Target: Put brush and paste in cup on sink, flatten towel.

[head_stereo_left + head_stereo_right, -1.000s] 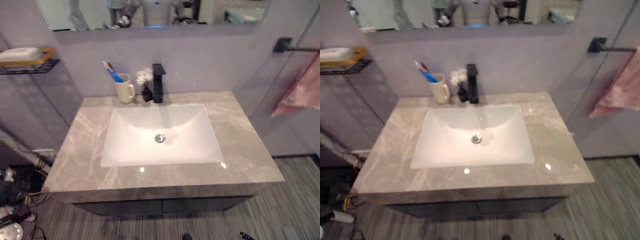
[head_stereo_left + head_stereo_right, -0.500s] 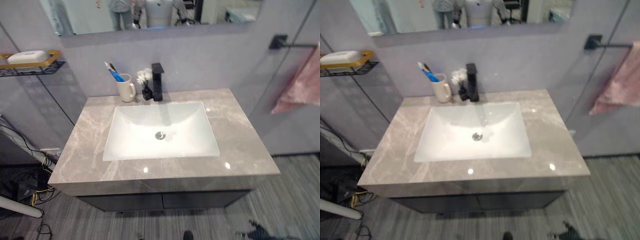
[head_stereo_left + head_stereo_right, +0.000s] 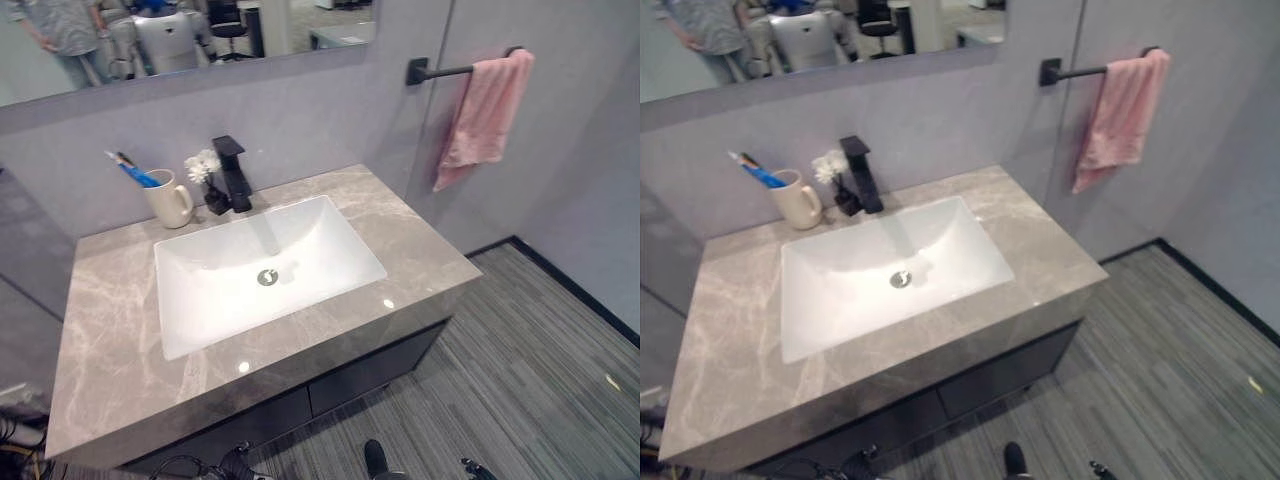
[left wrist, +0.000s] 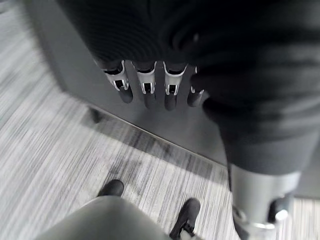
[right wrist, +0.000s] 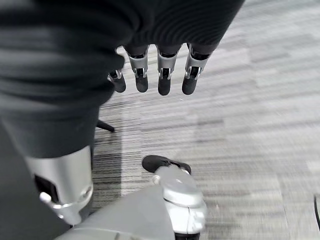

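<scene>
Blue toothbrush (image 3: pixel 133 174) stands in cream ceramic mug (image 3: pixel 168 200) on grey marble counter (image 3: pixel 100 330); pink towel (image 3: pixel 484 118) hangs bunched on black bar (image 3: pixel 450 71); left hand (image 4: pixel 150 82), right hand (image 5: pixel 160 70) relaxed, empty

The surface (image 3: pixel 400 240) is grey-beige marble with pale veins, and the basin (image 3: pixel 300 260) sunk in it is plain white. At its far left corner the cup (image 3: pixel 170 200) is cream, holding a blue brush (image 3: pixel 132 172). The tap (image 3: pixel 232 172) at the far edge is matt black, with small white flowers (image 3: pixel 203 165) just beside it. The towel (image 3: pixel 482 115) is pink, on a black bar (image 3: pixel 445 72). The wall (image 3: pixel 320 110) is flat grey. The floor (image 3: pixel 540 360) is grey with fine dark stripes. The cabinet (image 3: pixel 360 375) under the surface is dark grey. Both hands, left (image 4: pixel 150 85) and right (image 5: pixel 155 70), have silver fingers with dark tips under black ribbed covers.
</scene>
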### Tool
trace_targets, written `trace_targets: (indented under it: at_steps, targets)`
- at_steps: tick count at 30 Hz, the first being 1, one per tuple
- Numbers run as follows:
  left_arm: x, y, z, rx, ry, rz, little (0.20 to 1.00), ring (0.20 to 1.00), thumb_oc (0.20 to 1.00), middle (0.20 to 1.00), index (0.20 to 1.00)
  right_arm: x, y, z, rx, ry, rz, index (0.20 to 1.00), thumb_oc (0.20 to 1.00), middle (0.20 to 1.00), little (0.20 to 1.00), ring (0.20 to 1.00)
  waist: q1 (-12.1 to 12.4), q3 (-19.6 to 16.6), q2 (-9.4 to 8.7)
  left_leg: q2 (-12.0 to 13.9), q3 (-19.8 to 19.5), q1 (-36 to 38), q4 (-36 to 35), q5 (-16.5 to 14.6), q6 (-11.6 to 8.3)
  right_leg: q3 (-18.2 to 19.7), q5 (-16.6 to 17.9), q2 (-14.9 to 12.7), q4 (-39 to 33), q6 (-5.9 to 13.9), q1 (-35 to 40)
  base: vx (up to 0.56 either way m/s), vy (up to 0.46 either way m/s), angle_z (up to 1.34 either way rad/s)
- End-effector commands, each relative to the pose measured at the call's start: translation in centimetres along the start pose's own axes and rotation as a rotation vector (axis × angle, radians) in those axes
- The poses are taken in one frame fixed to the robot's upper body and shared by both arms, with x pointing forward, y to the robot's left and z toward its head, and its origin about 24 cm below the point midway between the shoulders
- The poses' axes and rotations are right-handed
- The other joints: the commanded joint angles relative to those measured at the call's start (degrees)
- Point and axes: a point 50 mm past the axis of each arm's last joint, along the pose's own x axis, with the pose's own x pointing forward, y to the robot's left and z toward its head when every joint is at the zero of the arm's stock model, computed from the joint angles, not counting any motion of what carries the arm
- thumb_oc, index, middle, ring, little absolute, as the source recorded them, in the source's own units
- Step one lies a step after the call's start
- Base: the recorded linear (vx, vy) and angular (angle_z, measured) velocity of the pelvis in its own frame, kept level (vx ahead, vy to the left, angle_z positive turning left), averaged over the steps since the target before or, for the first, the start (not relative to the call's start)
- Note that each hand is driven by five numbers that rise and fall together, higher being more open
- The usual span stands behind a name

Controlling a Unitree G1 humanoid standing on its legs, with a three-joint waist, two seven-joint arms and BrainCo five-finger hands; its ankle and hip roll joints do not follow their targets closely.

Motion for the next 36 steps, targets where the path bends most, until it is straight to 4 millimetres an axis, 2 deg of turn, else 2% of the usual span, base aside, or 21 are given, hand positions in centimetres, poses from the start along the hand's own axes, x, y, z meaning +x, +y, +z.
trace_targets:
  at_steps: [1,2,3,6,8,9,11,12,13,15,19,20,22,23,24,25,26,27,28,31,36]
  targets:
    - [0.6,1.8,3.0,-0.049,-0.107,0.071,1.000,1.000,1.000,1.000,1.000,0.8,-2.4,3.8,0.039,-0.102,-0.090,1.000,1.000,1.000,1.000,1.000,-0.19,3.53,2.81,3.45,-2.23,-3.78,-0.63,2.69,-0.28,-3.63,4.54,2.16,0.62,1.95,-1.31,-0.24,0.033,-0.84]
    - [0.7,2.3,3.9,-0.089,-0.134,0.101,1.000,1.000,1.000,1.000,1.000,0.8,-2.1,4.2,0.054,-0.121,-0.094,1.000,1.000,1.000,1.000,1.000,0.33,4.38,3.33,4.83,0.72,-3.75,-0.69,2.62,-0.62,-12.55,2.68,0.35,1.30,0.82,-1.81,-0.17,0.023,-1.04]
    - [0.7,2.3,3.9,-0.089,-0.133,0.102,1.000,1.000,1.000,1.000,1.000,0.8,-2.1,4.2,0.055,-0.122,-0.093,1.000,1.000,1.000,1.000,1.000,0.30,4.28,3.23,4.75,0.71,-3.92,-0.71,2.77,-0.63,-12.53,2.77,0.28,1.29,0.80,-1.98,-0.13,0.034,-1.21]
    - [0.8,2.3,4.9,-0.148,-0.169,0.111,1.000,1.000,1.000,1.000,1.000,0.7,-1.5,4.5,0.096,-0.147,-0.096,1.000,1.000,1.000,1.000,1.000,1.54,4.28,3.73,6.56,7.42,-3.83,-0.93,3.23,-0.85,-26.49,-2.65,-2.43,6.75,-0.93,1.18,-0.15,0.024,-1.10]
    - [0.8,2.3,4.9,-0.153,-0.166,0.115,1.000,1.000,1.000,1.000,1.000,0.7,-1.4,4.5,0.100,-0.149,-0.097,1.000,1.000,1.000,1.000,1.000,1.60,4.16,3.67,6.79,8.91,-3.67,-1.09,3.35,-0.88,-27.07,-3.11,-2.45,7.35,-0.89,1.98,-0.11,-0.006,-1.22]
    - [0.8,2.3,4.8,-0.166,-0.164,0.123,1.000,1.000,1.000,1.000,1.000,0.6,-1.4,4.6,0.104,-0.155,-0.099,1.000,1.000,1.000,1.000,1.000,2.06,3.95,4.07,7.43,10.62,-3.28,-0.88,2.54,-0.88,-29.18,-5.68,-3.24,10.72,-0.27,3.69,-0.12,-0.027,-1.30]
    - [0.8,2.2,4.8,-0.169,-0.157,0.123,1.000,1.000,1.000,1.000,1.000,0.7,-1.5,4.6,0.109,-0.155,-0.100,1.000,1.000,1.000,1.000,1.000,2.45,3.81,4.04,7.93,12.31,-3.37,-0.82,2.74,-0.94,-31.26,-6.60,-3.91,11.14,-0.56,5.12,-0.13,-0.044,-1.43]
    - [0.8,2.6,4.6,-0.199,-0.148,0.147,1.000,1.000,1.000,1.000,1.000,0.7,-1.5,5.0,0.095,-0.163,-0.108,1.000,1.000,1.000,1.000,1.000,3.52,3.25,4.03,8.78,16.47,-3.60,-0.80,3.23,-0.96,-37.20,-7.10,-5.58,12.80,-0.47,7.21,-0.16,-0.154,-1.32]
    - [0.8,2.8,4.6,-0.225,-0.147,0.172,1.000,1.000,1.000,1.000,1.000,0.8,-1.7,5.5,0.072,-0.172,-0.116,1.000,1.000,1.000,1.000,1.000,4.02,2.38,3.40,9.16,20.00,-3.27,-0.66,3.33,-1.08,-38.89,-6.67,-5.32,11.99,0.30,8.79,-0.16,-0.153,-1.22]
    - [0.7,3.1,4.7,-0.249,-0.154,0.188,1.000,1.000,1.000,1.000,1.000,0.8,-1.8,5.7,0.070,-0.180,-0.120,1.000,1.000,1.000,1.000,1.000,4.05,2.06,3.12,9.39,20.99,-3.09,-0.63,3.31,-1.33,-38.64,-6.89,-4.69,9.98,0.19,9.09,-0.02,-0.153,-1.95]
    - [0.7,3.8,3.9,-0.296,-0.117,0.232,1.000,1.000,1.000,1.000,1.000,0.5,-1.7,3.8,0.103,-0.144,-0.121,1.000,1.000,1.000,1.000,1.000,2.13,1.87,2.64,12.26,22.29,-2.69,2.24,4.06,-3.38,-31.89,-9.03,0.06,6.32,-2.27,9.28,0.07,-0.268,-1.26]
    - [0.7,3.8,3.9,-0.297,-0.117,0.232,1.000,1.000,1.000,1.000,1.000,0.5,-1.7,3.8,0.102,-0.144,-0.121,1.000,1.000,1.000,1.000,1.000,2.18,1.88,2.66,12.39,22.37,-2.70,2.42,4.00,-3.47,-31.82,-8.98,0.17,6.20,-2.35,9.33,0.07,-0.232,-0.61]
    - [0.8,4.3,4.1,-0.286,-0.126,0.244,1.000,1.000,1.000,1.000,1.000,0.5,-2.2,2.8,0.068,-0.101,-0.127,1.000,1.000,1.000,1.000,1.000,1.95,3.04,2.16,14.97,21.28,-5.16,10.19,3.69,-4.95,-29.74,-10.13,1.96,4.49,-3.66,10.17,0.05,-0.237,-0.37]
    - [0.8,4.3,4.1,-0.285,-0.127,0.245,1.000,1.000,1.000,1.000,1.000,0.5,-2.2,2.9,0.069,-0.102,-0.127,1.000,1.000,1.000,1.000,1.000,1.94,3.09,2.19,15.24,21.18,-5.42,10.77,3.47,-5.08,-29.77,-10.19,2.08,4.48,-3.76,10.18,0.02,-0.219,-0.30]
    - [0.7,4.7,4.6,-0.284,-0.149,0.264,1.000,1.000,1.000,1.000,1.000,0.5,-2.7,3.1,0.052,-0.106,-0.135,1.000,1.000,1.000,1.000,1.000,3.12,4.11,2.46,14.24,15.40,-7.31,13.20,4.46,-5.45,-28.67,-10.54,2.80,4.16,-4.25,10.34,-0.10,-0.103,-0.67]
    - [0.6,5.3,5.3,-0.258,-0.184,0.296,1.000,1.000,1.000,1.000,1.000,0.7,-3.3,3.9,0.026,-0.124,-0.144,1.000,1.000,1.000,1.000,1.000,4.75,4.96,2.46,11.28,8.24,-9.83,12.80,5.44,-4.49,-27.78,-9.90,3.17,3.72,-4.97,9.96,-0.07,-0.142,-0.86]
    - [0.4,6.1,6.3,-0.187,-0.240,0.328,1.000,1.000,1.000,1.000,1.000,0.7,-3.2,4.6,0.002,-0.155,-0.135,1.000,1.000,1.000,1.000,1.000,5.78,5.29,2.21,9.80,3.92,-10.99,11.48,4.64,-4.20,-26.67,-9.94,3.39,3.28,-4.84,10.52,-0.06,-0.097,-0.95]
    - [0.4,6.1,6.3,-0.186,-0.239,0.328,1.000,1.000,1.000,1.000,1.000,0.7,-3.2,4.6,0.003,-0.155,-0.135,1.000,1.000,1.000,1.000,1.000,5.72,5.16,2.16,9.74,3.88,-11.13,11.37,4.81,-4.17,-26.72,-9.85,3.34,3.23,-4.84,10.39,0.09,-0.092,-0.60]
    - [-0.3,7.2,7.2,-0.158,-0.325,0.358,1.000,1.000,1.000,1.000,1.000,0.4,-3.5,5.5,0.017,-0.227,-0.142,1.000,1.000,1.000,1.000,1.000,5.86,5.23,1.79,10.18,3.49,-13.04,10.68,5.51,-4.53,-26.44,-9.63,3.08,2.79,-4.43,11.11,0.07,-0.049,-0.39]
    - [-1.2,8.2,7.0,-0.260,-0.379,0.407,1.000,1.000,1.000,1.000,1.000,-0.3,-4.7,8.2,0.078,-0.378,-0.184,1.000,1.000,1.000,1.000,1.000,6.63,5.82,2.27,9.41,0.34,-14.71,10.55,7.03,-4.59,-24.86,-10.34,3.97,4.18,-4.96,11.14,0.10,-0.017,-0.14]
    - [-0.5,7.3,7.3,-0.244,-0.356,0.415,1.000,1.000,1.000,1.000,1.000,0.1,-3.3,9.6,0.069,-0.399,-0.172,1.000,1.000,1.000,1.000,1.000,5.56,3.95,3.12,8.76,1.62,-9.45,7.46,5.85,-3.48,-22.55,-11.16,4.37,4.95,-5.19,12.26,0.10,0.082,-0.49]
